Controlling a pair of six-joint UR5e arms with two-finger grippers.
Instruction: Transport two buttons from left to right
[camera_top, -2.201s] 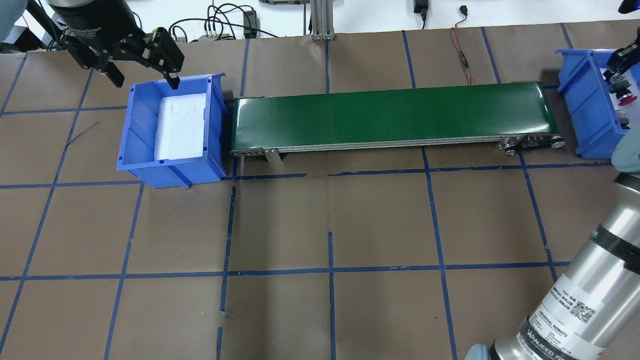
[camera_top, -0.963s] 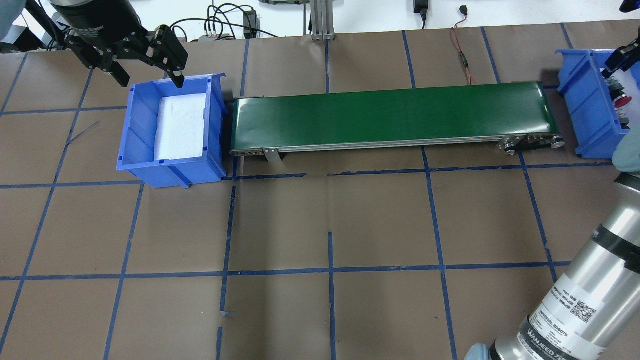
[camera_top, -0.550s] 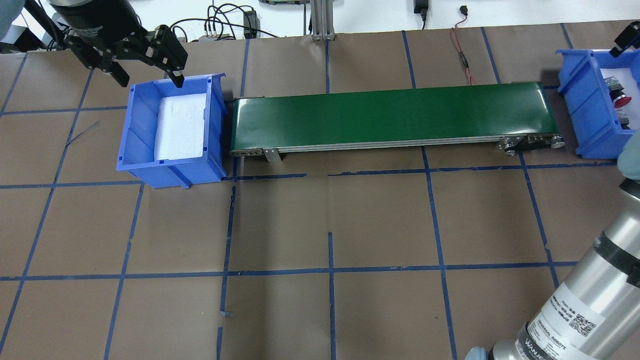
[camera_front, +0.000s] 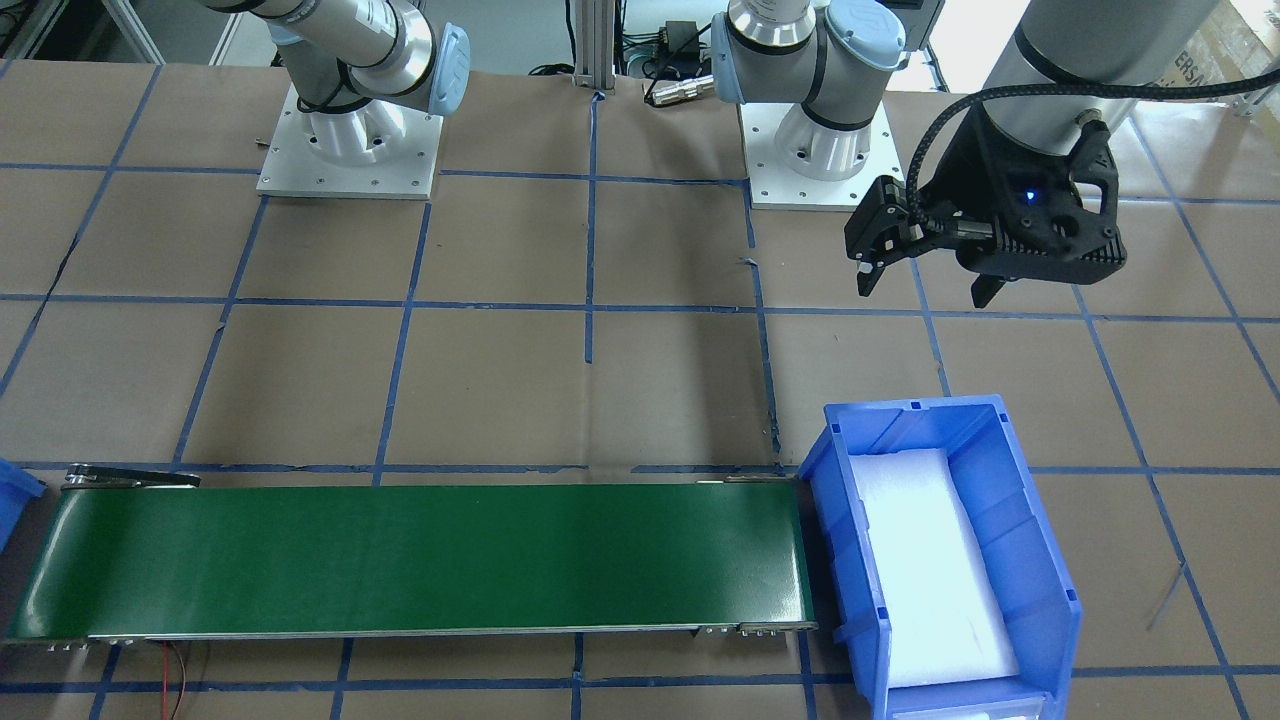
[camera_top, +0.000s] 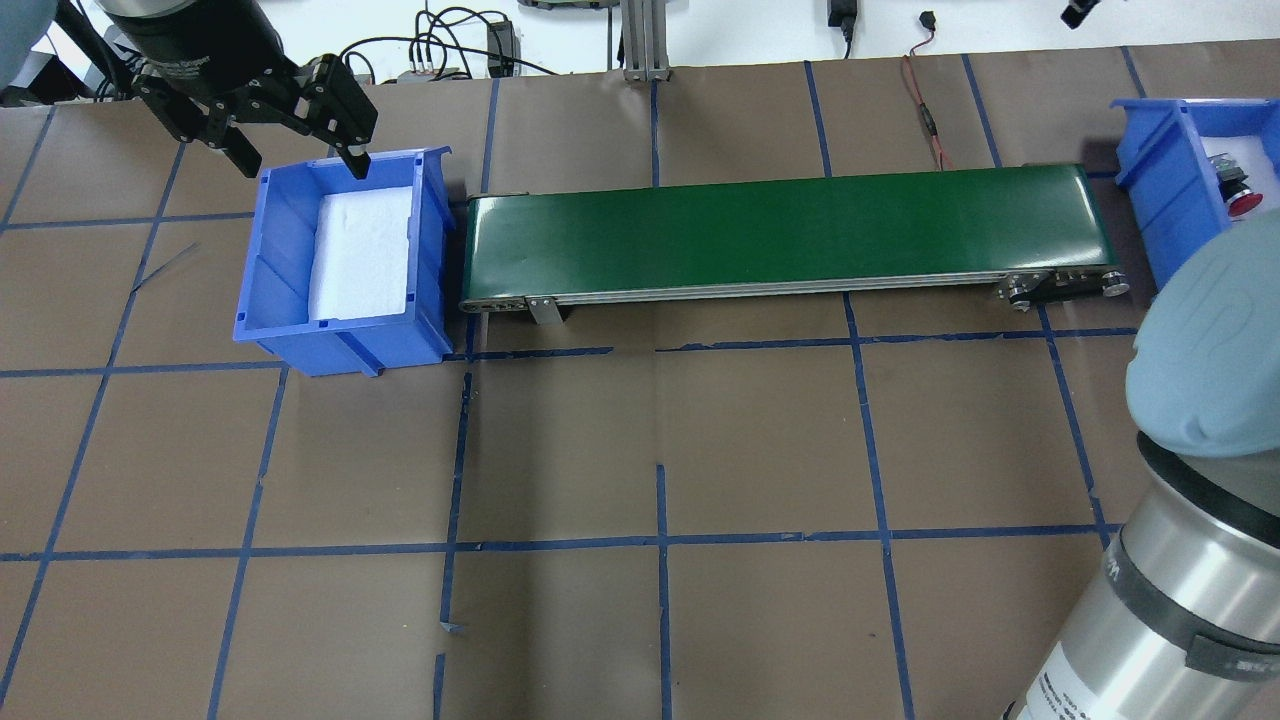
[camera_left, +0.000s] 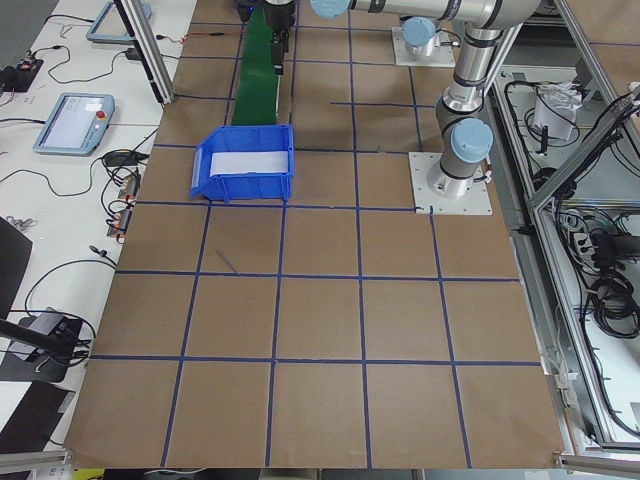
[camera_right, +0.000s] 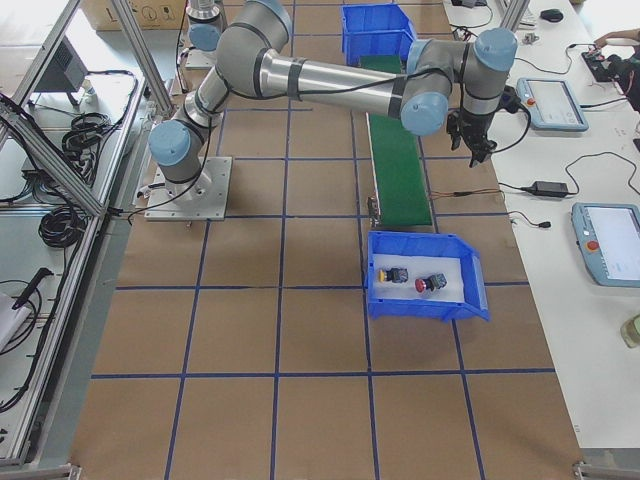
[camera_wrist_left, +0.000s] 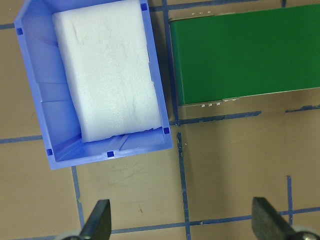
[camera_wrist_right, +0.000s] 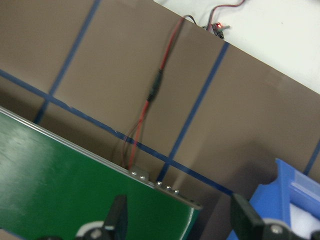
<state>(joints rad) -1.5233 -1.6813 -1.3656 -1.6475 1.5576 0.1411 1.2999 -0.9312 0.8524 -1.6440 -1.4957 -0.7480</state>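
Observation:
The yellow-capped button (camera_right: 392, 273) and the red-capped button (camera_right: 432, 283) lie side by side on white foam in the right blue bin (camera_right: 380, 295). The red one also shows in the overhead view (camera_top: 1243, 200). My right gripper (camera_wrist_right: 180, 215) is open and empty. It hangs above the conveyor's right end, beside that bin (camera_wrist_right: 295, 190), and shows in the exterior right view (camera_right: 474, 150). My left gripper (camera_top: 300, 165) is open and empty, high over the table on the robot's side of the left blue bin (camera_top: 275, 250), as the front view (camera_front: 925, 290) shows.
The left bin (camera_front: 1040, 560) holds only a white foam pad (camera_wrist_left: 107, 70). A green conveyor belt (camera_top: 780, 230) runs between the two bins. A red cable (camera_wrist_right: 150, 95) lies behind the belt's right end. My right arm's elbow (camera_top: 1200, 350) fills the overhead view's lower right.
My right gripper let go of the red button in the right bin, then rose and drew back toward the belt's end. Its elbow swung into the overhead view. The left gripper barely moved.

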